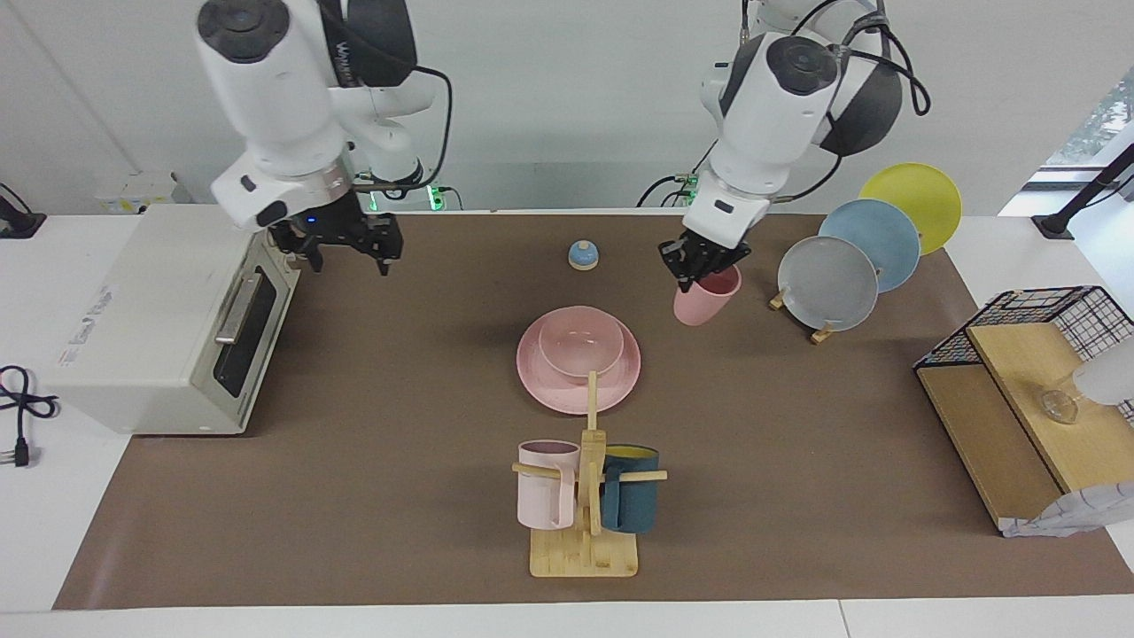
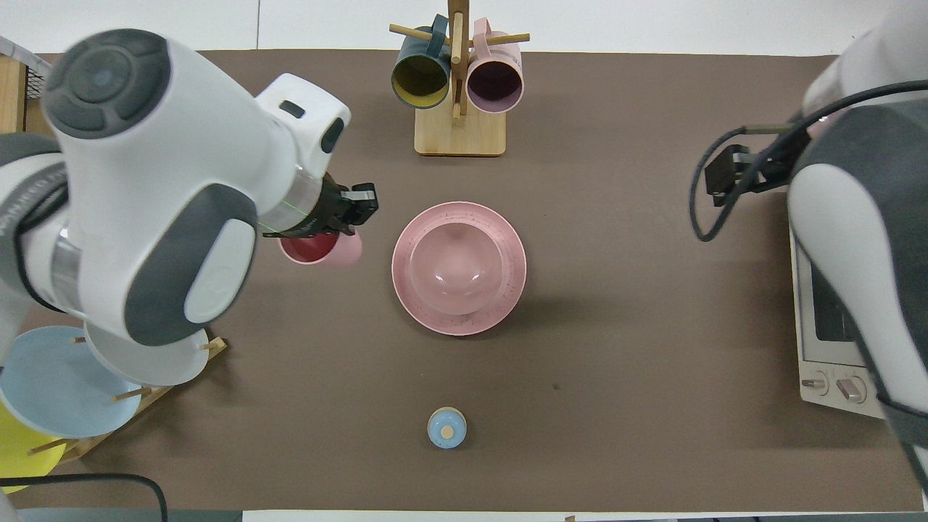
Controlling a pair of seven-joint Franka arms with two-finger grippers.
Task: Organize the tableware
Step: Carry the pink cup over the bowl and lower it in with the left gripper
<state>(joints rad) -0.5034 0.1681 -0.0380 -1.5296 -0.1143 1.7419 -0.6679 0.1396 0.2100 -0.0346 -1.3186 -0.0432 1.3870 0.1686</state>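
Observation:
The pink plate [image 1: 551,396] lies at the middle of the mat with the pink bowl [image 1: 580,344] standing in it; both also show in the overhead view, plate [image 2: 459,325] and bowl [image 2: 455,267]. My left gripper [image 1: 700,266] is shut on the rim of the small pink cup [image 1: 706,299], which hangs tilted beside the plate toward the left arm's end; the overhead view shows the cup [image 2: 319,249] under the hand. The cup is well clear of the mat. My right gripper [image 1: 350,248] is open and empty, moving over the mat in front of the toaster oven.
A wooden mug tree [image 1: 585,532] with a pale pink and a teal mug stands farther from the robots than the plate. A rack of grey, blue and yellow plates [image 1: 828,283], a wire shelf [image 1: 1019,399], a toaster oven [image 1: 168,328], a small blue knob [image 1: 583,255].

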